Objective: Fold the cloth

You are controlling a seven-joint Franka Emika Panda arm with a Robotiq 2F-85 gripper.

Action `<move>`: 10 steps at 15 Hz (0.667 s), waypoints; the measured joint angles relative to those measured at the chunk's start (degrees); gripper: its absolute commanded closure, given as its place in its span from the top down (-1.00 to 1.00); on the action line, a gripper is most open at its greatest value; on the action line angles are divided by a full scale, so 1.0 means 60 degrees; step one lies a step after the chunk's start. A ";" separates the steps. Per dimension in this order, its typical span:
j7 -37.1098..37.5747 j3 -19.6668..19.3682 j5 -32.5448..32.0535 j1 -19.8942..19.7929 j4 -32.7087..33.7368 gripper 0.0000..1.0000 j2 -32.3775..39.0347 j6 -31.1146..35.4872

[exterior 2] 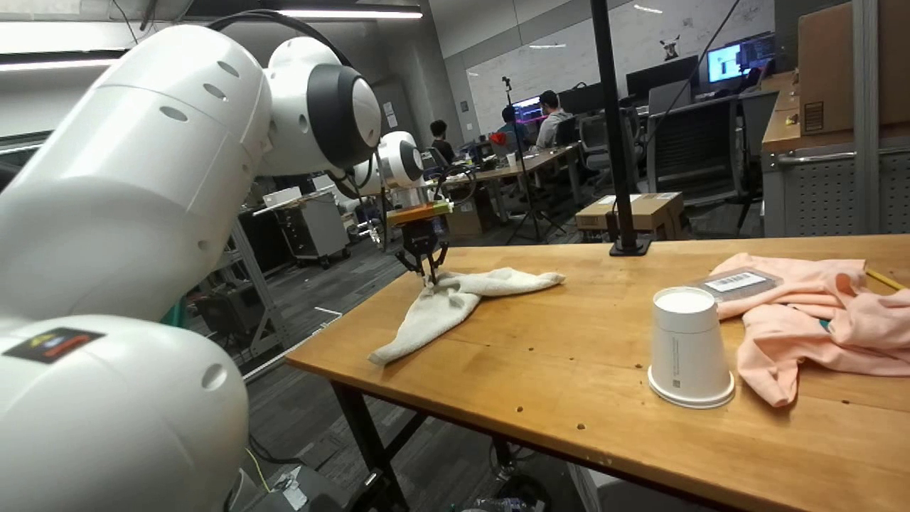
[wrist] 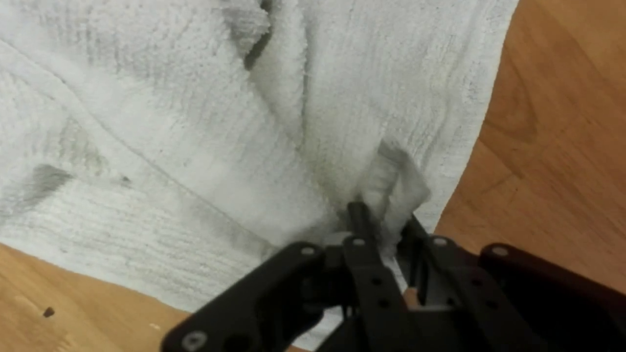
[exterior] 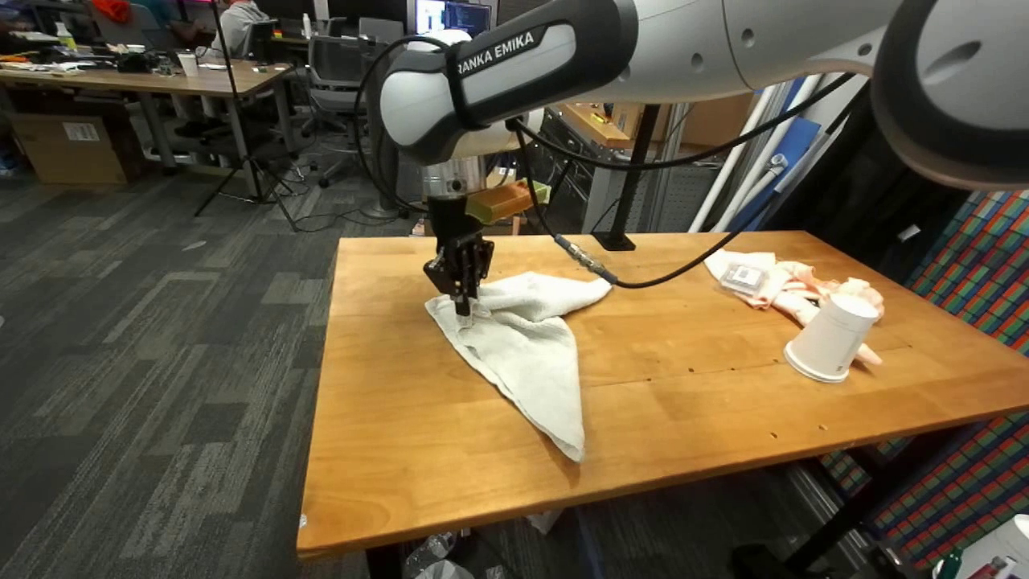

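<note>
Nearest, at the lower middle of the wrist view, the claw (wrist: 386, 222) is opening to let go of a small tuft of the white cloth (wrist: 220, 146), pinched up just in from the edge at right; how many layers it has caught cannot be told. The cloth fills most of that view, creased along a diagonal, and lies on the wooden surface (exterior: 683, 418), near the centre of the frame in both exterior views.

To fold it well, the step seems to call for opening the claw further, letting the cloth go and drawing clear. If the claw still holds any cloth as it draws away, the whole piece will likely drag and bunch, so test with a short lift.

Farther along, at the right of both exterior views, a white paper cup (exterior 2: 689, 348) stands upside down, just beside some peach fabric (exterior 2: 789, 341); anything under it is hidden. A flat, clear case (exterior 2: 739, 282) rests at least partly on that fabric, its contents too indistinct to name. Beyond, right of centre in an exterior view, a cardboard box (exterior 2: 643, 215) hides its contents; farther still, on a desk (exterior: 221, 79) at upper left in an exterior view, a small cup (exterior: 188, 64) stands upright, its inside unseen.
</note>
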 measured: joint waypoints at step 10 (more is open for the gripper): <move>0.0000 0.0003 0.0127 -0.0451 -0.0303 1.00 -0.0267 0.0085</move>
